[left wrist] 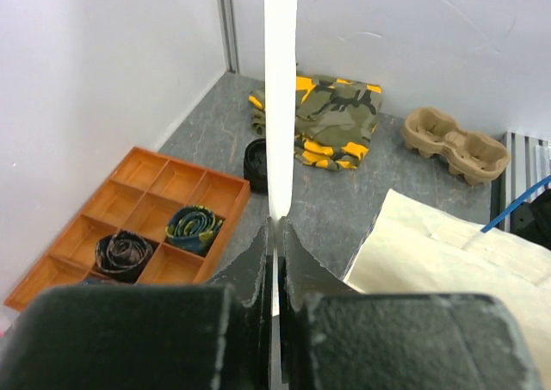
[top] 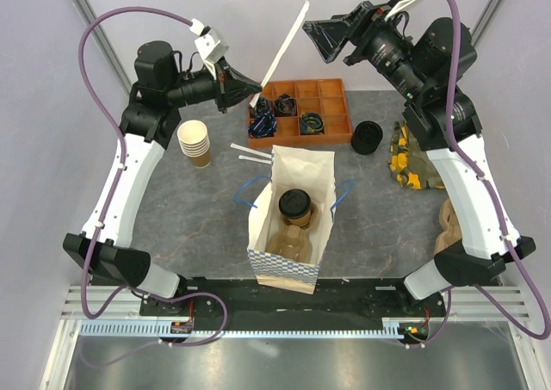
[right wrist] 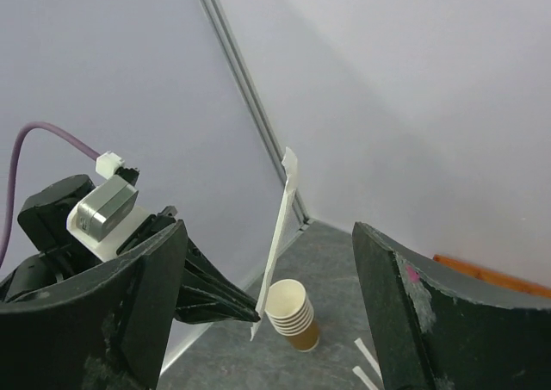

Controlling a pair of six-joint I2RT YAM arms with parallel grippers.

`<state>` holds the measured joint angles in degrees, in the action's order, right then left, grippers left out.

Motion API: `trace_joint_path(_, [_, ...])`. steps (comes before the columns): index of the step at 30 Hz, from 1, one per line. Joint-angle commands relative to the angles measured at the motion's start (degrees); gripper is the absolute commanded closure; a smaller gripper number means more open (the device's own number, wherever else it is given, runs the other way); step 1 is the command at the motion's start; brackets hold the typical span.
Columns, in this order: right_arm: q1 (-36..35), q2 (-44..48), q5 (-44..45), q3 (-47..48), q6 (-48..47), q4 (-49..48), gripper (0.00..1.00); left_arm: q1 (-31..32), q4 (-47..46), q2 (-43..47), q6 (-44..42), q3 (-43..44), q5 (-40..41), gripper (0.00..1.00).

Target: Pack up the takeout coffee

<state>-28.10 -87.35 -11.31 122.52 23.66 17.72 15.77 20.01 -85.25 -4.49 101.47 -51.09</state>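
Left claw (top: 258, 87) pinching white strip (top: 284, 50), lidded coffee cup (top: 294, 204) inside paper bag (top: 303, 160)

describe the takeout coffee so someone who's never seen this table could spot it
Start at the open paper bag standing in the middle of the table, on the near side of the orange tray. Inside it sits the takeout coffee, a tan paper cup. Unlike the stack of cups outside the bag to the left, it wears a round black lid.

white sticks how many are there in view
3 white sticks: one is pinched in the left gripper, slanting up; two lie side by side on the table between the cup stack and the bag. Others may be hidden inside the bag.
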Motion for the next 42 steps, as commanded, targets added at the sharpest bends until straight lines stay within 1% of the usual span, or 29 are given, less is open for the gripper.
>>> trace_joint_path(1, [0.2, -1.0, -2.8, 0.3, 5.0, -3.9, 0.16, 1.2, -3.4, 2.5, 2.4, -1.5, -0.1, 0.98])
trace_joint_path(4, [0.2, -1.3, -3.1, -0.3, 5.4, -4.7, 0.2, 1.8, -3.4, 3.5, 2.1, -2.5, 0.1, 0.98])
trace_joint_path(7, [0.2, -1.9, -3.2, -0.2, 5.8, -5.2, 0.28, 2.6, -3.4, 4.5, 1.6, -3.3, 0.3, 0.98])
trace_joint_path(8, [0.2, -2.2, -3.2, -0.3, 6.0, -5.4, 0.32, 2.8, -3.5, 4.7, 1.6, -3.6, 0.3, 0.98])
trace_joint_path(10, [0.3, -2.5, -3.5, -0.4, 6.4, -5.6, 0.38, 3.2, -3.6, 5.2, 1.2, -4.0, 0.6, 0.98])
trace_joint_path(11, [0.3, -2.6, -3.6, -0.4, 6.5, -5.7, 0.43, 3.3, -3.6, 5.3, 1.2, -4.0, 0.7, 0.98])
trace_joint_path(13, [0.4, -2.6, -4.0, -1.0, 6.5, -5.8, 0.5, 3.7, -3.7, 5.7, 0.8, -4.3, 0.7, 0.98])
trace_joint_path(14, [0.5, -2.5, -3.9, -1.3, 6.7, -5.8, 0.58, 3.7, -3.6, 5.9, 0.6, -4.4, 0.7, 0.98])
trace_joint_path(16, [0.6, -2.3, -3.6, -1.9, 6.7, -5.7, 0.67, 4.4, -3.7, 6.4, 0.0, -4.6, 0.6, 0.98])
trace_joint_path(17, [0.7, -2.3, -3.5, -2.1, 6.7, -5.7, 0.76, 4.4, -3.7, 6.5, -0.2, -4.8, 0.7, 0.98])
trace_joint_path(18, [0.8, -2.0, -3.5, -2.2, 6.8, -5.7, 0.81, 4.7, -3.7, 6.7, -0.3, -5.0, 0.7, 0.98])
trace_joint_path(19, [0.9, -1.9, -3.5, -2.4, 6.8, -5.7, 0.93, 4.7, -3.7, 6.8, -0.3, -5.1, 0.8, 0.98])
trace_joint_path(20, [1.0, -1.7, -3.5, -2.4, 6.6, -5.5, 0.99, 4.8, -3.7, 6.9, -0.3, -5.2, 0.8, 0.98])
trace_joint_path(21, [1.5, -1.5, -3.5, -2.4, 6.5, -5.4, 1.0, 4.8, -3.8, 6.8, -0.1, -5.5, 0.8, 0.96])
trace_joint_path(22, [1.7, -1.4, -3.5, -2.4, 6.5, -5.1, 1.0, 4.8, -3.8, 6.9, 0.3, -5.6, 0.9, 0.87])
trace_joint_path(23, [2.1, -0.9, -3.7, -2.3, 6.5, -5.0, 1.0, 4.9, -3.7, 6.9, 0.6, -5.8, 1.1, 0.75])
trace_joint_path(24, [2.8, -0.6, -3.9, -2.4, 6.2, -4.8, 1.0, 4.8, -3.7, 7.1, 1.7, -6.0, 2.9, 0.62])
trace_joint_path(25, [3.0, -0.2, -4.2, -2.3, 5.5, -4.2, 1.0, 4.8, -3.4, 7.3, 2.5, -6.0, 4.5, 0.39])
trace_joint_path(26, [3.3, 0.7, -4.6, -2.3, 4.9, -3.7, 1.0, 4.7, -2.4, 7.5, 3.1, -6.0, 6.1, 0.3])
trace_joint_path(27, [3.8, 1.3, -4.8, -2.5, 4.3, -3.2, 1.0, 4.6, -1.6, 7.6, 3.2, -6.0, 8.6, 0.16])
trace_joint_path(28, [4.1, 1.9, -5.0, -2.9, 2.2, -2.3, 1.0, 4.5, -0.9, 7.8, 2.7, -6.0, 9.4, 0.11])
trace_joint_path(30, [4.2, 4.5, -5.8, -4.6, -1.1, -1.2, 1.0, 4.4, 1.6, 8.9, 0.7, -6.8, 13.2, 0.04])
trace_joint_path(31, [4.3, 6.7, -5.9, -5.3, -4.7, 0.4, 1.0, 4.4, 2.2, 9.5, 0.4, -7.2, 14.2, 0.03])
trace_joint_path(34, [4.2, 9.6, -5.9, -7.6, -7.1, 3.8, 1.0, 3.3, 3.5, 11.5, 0.4, -8.9, 17.6, 0.02])
trace_joint_path(35, [4.3, 11.2, -6.4, -8.1, -7.6, 4.7, 1.0, 2.3, 4.2, 12.3, 1.5, -9.6, 19.2, 0.02])
trace_joint_path(38, [4.3, 13.4, -8.1, -9.6, -7.2, 8.6, 1.0, -0.5, 4.9, 13.1, 4.0, -10.8, 20.6, 0.02])
trace_joint_path(40, [4.2, 14.7, -10.8, -12.3, -7.7, 10.9, 1.0, -1.7, 5.8, 13.4, 4.0, -10.9, 20.6, 0.02])
trace_joint_path(41, [4.2, 16.8, -11.4, -13.7, -7.7, 11.4, 1.0, -2.4, 6.1, 13.5, 5.6, -11.4, 20.5, 0.02])
trace_joint_path(42, [4.3, 17.7, -12.8, -16.6, -7.8, 11.7, 1.0, -2.7, 6.6, 13.7, 5.6, -11.6, 20.3, 0.01])
